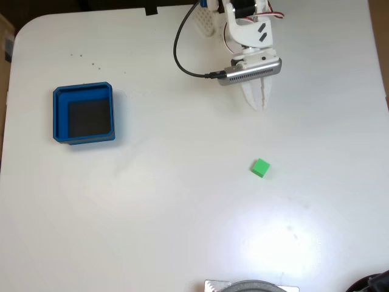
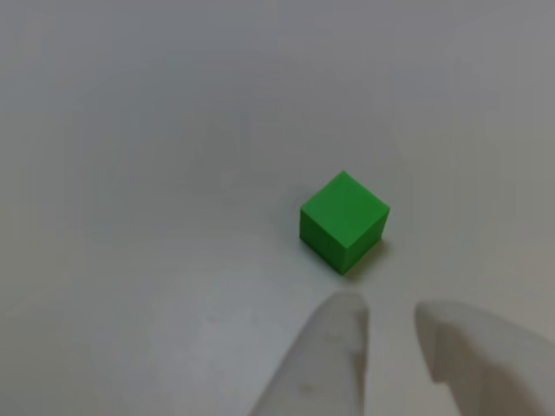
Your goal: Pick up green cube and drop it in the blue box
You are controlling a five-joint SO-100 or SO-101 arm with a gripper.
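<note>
White, smooth tabletop (image 1: 182, 201) fills the fixed view. One square blue box (image 1: 58, 115), thick-walled with a dark floor, sits at its left side. One white plastic gripper (image 1: 263, 104) hangs at top right, its fingers (image 2: 334, 347) slightly apart. One small green cube (image 1: 261, 168) lies below the fingertips, apart from them.

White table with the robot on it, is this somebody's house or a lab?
Probably a hobby or lab workbench, hard to say which: a white table holding a gripper, green cube, blue box and some other gear.
</note>
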